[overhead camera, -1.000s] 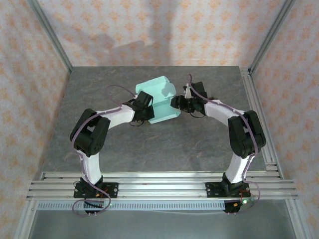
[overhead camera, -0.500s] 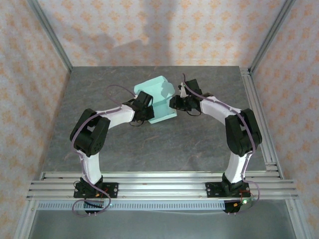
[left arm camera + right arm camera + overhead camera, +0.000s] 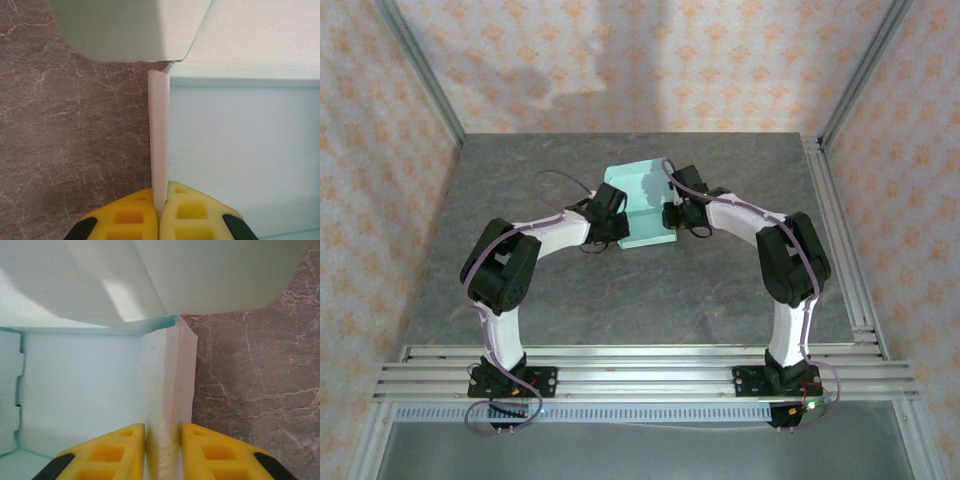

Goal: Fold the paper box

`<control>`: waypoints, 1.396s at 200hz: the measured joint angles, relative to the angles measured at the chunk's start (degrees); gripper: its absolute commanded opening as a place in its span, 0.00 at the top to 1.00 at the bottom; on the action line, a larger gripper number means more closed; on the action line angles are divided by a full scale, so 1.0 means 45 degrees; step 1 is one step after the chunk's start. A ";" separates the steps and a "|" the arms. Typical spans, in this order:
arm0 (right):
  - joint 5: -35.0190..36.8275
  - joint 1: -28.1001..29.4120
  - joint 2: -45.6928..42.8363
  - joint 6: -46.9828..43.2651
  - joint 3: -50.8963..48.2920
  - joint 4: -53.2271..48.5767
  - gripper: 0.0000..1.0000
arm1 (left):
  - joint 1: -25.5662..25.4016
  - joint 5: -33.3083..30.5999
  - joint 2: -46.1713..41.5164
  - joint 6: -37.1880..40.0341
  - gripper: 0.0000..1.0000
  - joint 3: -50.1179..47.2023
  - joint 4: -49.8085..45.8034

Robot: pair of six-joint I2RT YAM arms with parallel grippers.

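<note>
— At the left wall of the paper box (image 3: pixel 638 188), what has the left hand (image 3: pixel 160 199) got?

— That wall's thin upright edge, pinched flat between its yellow fingers with no gap. The box itself sits base-down on the grey surface (image 3: pixel 620 290), an arm reaching in at each side of it.

— And at the box's right wall?

— The right hand (image 3: pixel 163 435) straddles the doubled-over wall. It is narrow, with a finger to each side, but I wouldn't call it a grip on the card yet.

— So the step is standing both side walls up?

— I judge so. To do it well, hold both pinches low and level. That way the creases run along the box's base and the thin card doesn't buckle. Don't pull outward, or the base could slide. A rounded flap of the box stands just ahead of each side wall. Leave those flaps clear of the fingers.
</note>
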 measured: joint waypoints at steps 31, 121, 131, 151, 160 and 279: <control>0.0699 0.0209 0.0253 -0.0301 0.0374 -0.0335 0.84 | 0.0005 -0.0005 0.0000 0.0005 1.00 0.0010 -0.0015; 0.3594 0.1224 0.1569 -0.0622 0.1987 -0.1977 0.88 | 0.0000 -0.0024 0.0000 0.0005 1.00 0.0044 -0.0073; 0.3895 0.1341 0.1656 -0.0602 0.2157 -0.2161 0.89 | 0.0000 -0.0029 0.0000 0.0005 1.00 0.0053 -0.0102; 0.4449 0.1520 0.1885 -0.0563 0.2448 -0.2482 0.89 | 0.0000 -0.0049 0.0000 0.0005 1.00 0.0053 -0.0107; 0.4624 0.1574 0.1962 -0.0549 0.2565 -0.2618 0.88 | 0.0000 -0.0053 0.0000 0.0005 1.00 0.0053 -0.0107; 0.4974 0.1681 0.2545 -0.0282 0.3007 -0.3152 1.00 | -0.0005 -0.0068 0.0000 0.0049 1.00 0.0058 -0.0112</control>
